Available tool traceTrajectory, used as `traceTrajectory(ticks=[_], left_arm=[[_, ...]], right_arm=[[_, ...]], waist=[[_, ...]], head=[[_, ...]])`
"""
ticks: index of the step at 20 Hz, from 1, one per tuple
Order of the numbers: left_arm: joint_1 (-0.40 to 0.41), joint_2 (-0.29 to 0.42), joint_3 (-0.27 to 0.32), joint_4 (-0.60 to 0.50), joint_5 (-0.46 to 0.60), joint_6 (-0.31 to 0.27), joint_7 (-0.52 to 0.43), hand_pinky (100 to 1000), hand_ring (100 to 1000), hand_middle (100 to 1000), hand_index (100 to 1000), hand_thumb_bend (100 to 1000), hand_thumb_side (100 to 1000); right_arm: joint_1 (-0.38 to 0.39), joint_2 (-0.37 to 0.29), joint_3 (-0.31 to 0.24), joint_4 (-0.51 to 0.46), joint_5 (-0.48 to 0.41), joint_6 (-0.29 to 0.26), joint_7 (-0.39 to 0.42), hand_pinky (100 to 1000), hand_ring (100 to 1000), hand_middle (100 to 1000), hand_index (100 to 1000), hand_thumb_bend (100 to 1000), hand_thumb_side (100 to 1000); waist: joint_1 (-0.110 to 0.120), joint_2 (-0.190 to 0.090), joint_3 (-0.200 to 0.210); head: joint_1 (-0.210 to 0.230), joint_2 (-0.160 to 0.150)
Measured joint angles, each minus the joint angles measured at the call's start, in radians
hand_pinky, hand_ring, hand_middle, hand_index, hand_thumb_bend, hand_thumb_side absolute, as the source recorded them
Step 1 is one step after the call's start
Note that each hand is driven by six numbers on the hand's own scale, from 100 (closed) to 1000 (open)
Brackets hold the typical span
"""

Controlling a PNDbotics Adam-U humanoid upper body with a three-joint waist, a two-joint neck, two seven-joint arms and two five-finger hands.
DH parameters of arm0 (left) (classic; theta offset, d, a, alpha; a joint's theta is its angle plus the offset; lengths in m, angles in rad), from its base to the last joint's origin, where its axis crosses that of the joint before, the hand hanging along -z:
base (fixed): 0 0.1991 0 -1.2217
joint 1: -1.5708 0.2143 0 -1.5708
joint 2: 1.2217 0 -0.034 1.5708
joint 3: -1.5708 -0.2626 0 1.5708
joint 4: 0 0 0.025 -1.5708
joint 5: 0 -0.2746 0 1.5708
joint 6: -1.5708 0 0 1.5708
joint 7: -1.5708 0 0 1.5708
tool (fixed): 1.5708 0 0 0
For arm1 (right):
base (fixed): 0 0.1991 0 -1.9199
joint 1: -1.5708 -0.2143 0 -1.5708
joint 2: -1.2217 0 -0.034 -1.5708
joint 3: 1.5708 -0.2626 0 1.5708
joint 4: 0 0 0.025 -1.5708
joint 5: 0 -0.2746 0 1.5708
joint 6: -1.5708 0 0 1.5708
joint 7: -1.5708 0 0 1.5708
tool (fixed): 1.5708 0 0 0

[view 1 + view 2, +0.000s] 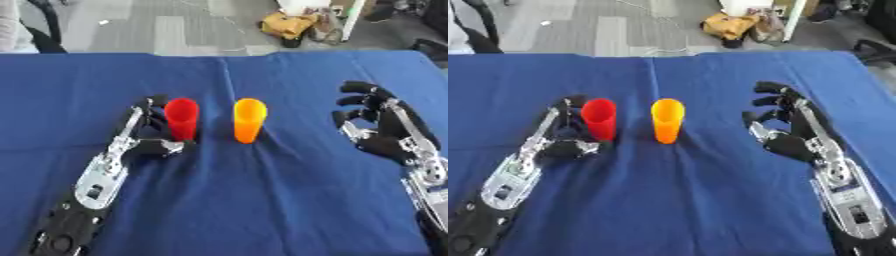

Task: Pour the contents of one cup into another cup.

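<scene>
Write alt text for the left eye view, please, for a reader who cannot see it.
Two upright cups, a red cup and an orange cup, stand apart on a blue tablecloth. The robot's left hand is right beside the red cup, thumb at its base; the right hand is open, apart from the orange cup.

Two cups stand upright on the table (262, 200), near its centre. The left cup (182, 118) lies at 9 o'clock of the right cup (248, 120), apart. Left hand (149, 132) touches the left cup at 9 o'clock; right hand (385, 127) lies at 3 o'clock, well apart.
</scene>
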Motion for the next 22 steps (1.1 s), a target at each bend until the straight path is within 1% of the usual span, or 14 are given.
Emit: traceTrajectory(ticks=[11,16,19,22], left_arm=[[-0.024,-0.010,0.005,0.025,-0.029,-0.021,0.063,576,617,689,868,851,166],[-0.028,-0.012,0.004,0.025,-0.024,-0.037,0.069,574,613,684,866,848,154],[-0.036,-0.018,0.004,0.025,-0.022,-0.041,0.069,565,603,661,860,831,146],[-0.037,-0.018,0.004,0.032,-0.024,-0.043,0.067,537,562,616,841,806,134]], right_arm=[[-0.003,0.007,0.005,0.000,-0.001,-0.004,0.005,583,758,792,863,282,229],[-0.003,0.007,0.005,0.000,-0.001,-0.005,0.006,583,758,792,863,283,228],[-0.003,0.007,0.005,0.000,-0.003,-0.006,0.007,583,758,792,863,279,231],[-0.003,0.007,0.005,0.000,-0.005,-0.006,0.007,583,758,792,863,279,230]], waist=[[-0.006,0.011,-0.014],[-0.007,0.013,-0.018],[-0.008,0.015,-0.021],[-0.009,0.016,-0.023]], head=[[0.004,-0.005],[0.004,-0.012],[0.005,-0.013],[0.006,-0.013]])
